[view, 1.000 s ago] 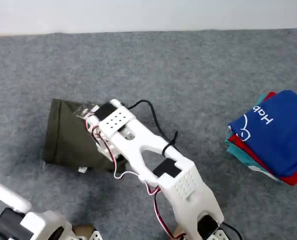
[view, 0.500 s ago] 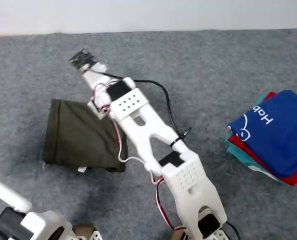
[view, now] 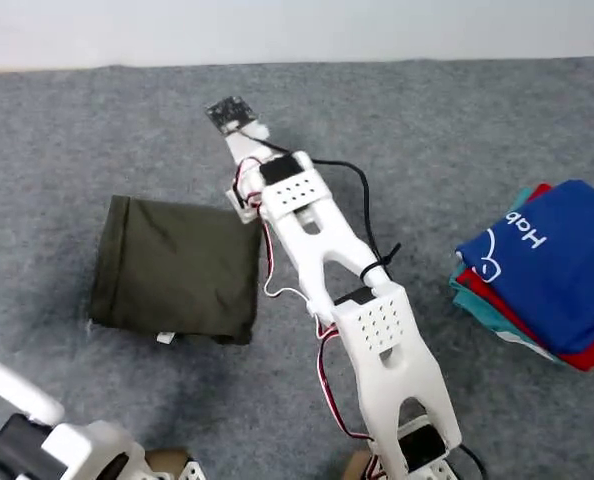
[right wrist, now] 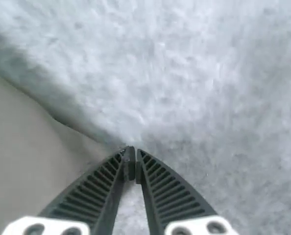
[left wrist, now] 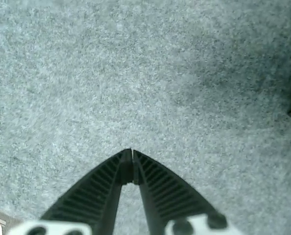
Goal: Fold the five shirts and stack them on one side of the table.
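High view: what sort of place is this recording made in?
Probably a robotics test bench: a table covered in grey felt, a white robot arm with exposed wiring, and an olive folded shirt apart from a stack of shirts.

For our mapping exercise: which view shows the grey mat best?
The high view: the mat spreads wide, up to its far edge. Each wrist view gives one close patch of its pile.
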{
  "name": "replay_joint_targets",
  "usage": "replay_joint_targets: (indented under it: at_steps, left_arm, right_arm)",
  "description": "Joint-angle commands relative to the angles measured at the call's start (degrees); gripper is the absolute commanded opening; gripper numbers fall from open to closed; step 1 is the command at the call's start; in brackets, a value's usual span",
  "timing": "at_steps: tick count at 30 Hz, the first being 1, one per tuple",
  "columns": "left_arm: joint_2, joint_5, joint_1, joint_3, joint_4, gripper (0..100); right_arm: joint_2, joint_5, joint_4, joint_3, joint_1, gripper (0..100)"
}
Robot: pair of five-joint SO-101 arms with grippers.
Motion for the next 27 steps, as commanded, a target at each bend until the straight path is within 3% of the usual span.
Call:
replay_joint_targets:
  at_steps: [1,12,19,27]
  left_arm:
    - [-2.64,0.53,0.79,-1.8,0.18,1]
    - [-2.73,0.53,1.58,-1.98,0.09,1]
    - [-2.73,0.53,1.58,-1.98,-1.76,1]
    - [-2.73,0.53,1.58,-1.98,-1.76,1]
  right_arm:
    - [-1.45,-0.35,4.35,-9.49,-1.63,1.0]
    - [-0.92,-0.7,37.14,-26.55,-10.86,1.0]
    - [-4.09,-4.31,38.11,-17.58,-12.26,1.0]
    - [-4.26,-19.96,37.85,-4.22,-18.07,1.0]
